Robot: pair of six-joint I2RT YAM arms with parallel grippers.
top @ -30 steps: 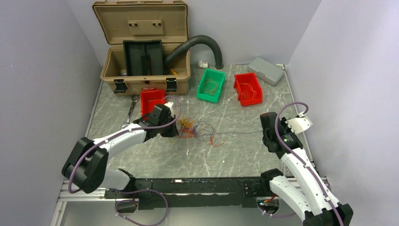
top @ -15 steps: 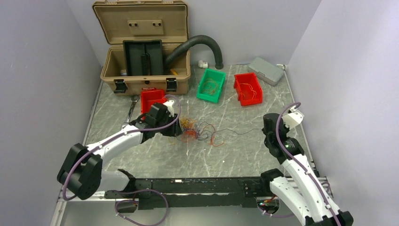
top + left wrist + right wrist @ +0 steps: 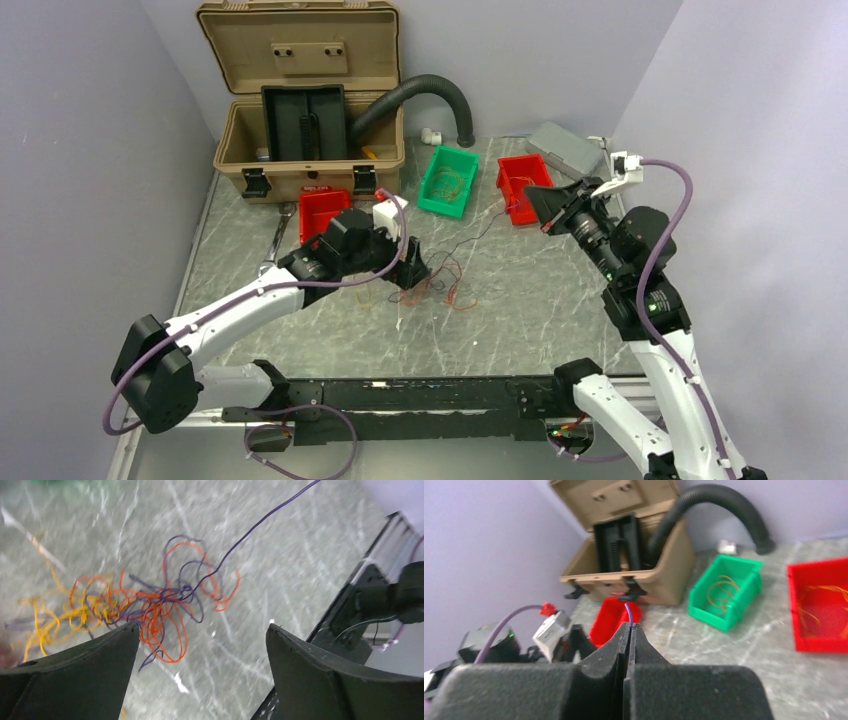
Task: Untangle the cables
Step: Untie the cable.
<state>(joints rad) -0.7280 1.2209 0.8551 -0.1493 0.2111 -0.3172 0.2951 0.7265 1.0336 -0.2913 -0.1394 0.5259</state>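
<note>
The cables (image 3: 447,284) lie as a loose knot of orange, yellow and purple wires on the marble table; the left wrist view shows this knot (image 3: 150,605) just beyond my left fingers. My left gripper (image 3: 410,270) (image 3: 203,627) hangs open right over the knot's left side, holding nothing. One thin purple wire (image 3: 250,530) (image 3: 480,232) runs taut from the knot up to my right gripper (image 3: 535,205) (image 3: 630,626). That gripper is raised near the back right and is shut on the wire's end (image 3: 628,612).
An open tan toolbox (image 3: 300,120) with a black hose (image 3: 430,90) stands at the back. A green bin (image 3: 449,180) and a red bin (image 3: 525,185) hold wires; another red bin (image 3: 320,212) sits behind my left arm. A grey box (image 3: 565,145) is at the back right and a wrench (image 3: 278,240) at the left.
My left gripper opened, let go of the knot and shifted right. My right arm lifted and swung toward the back with the purple wire, drawing it out.
</note>
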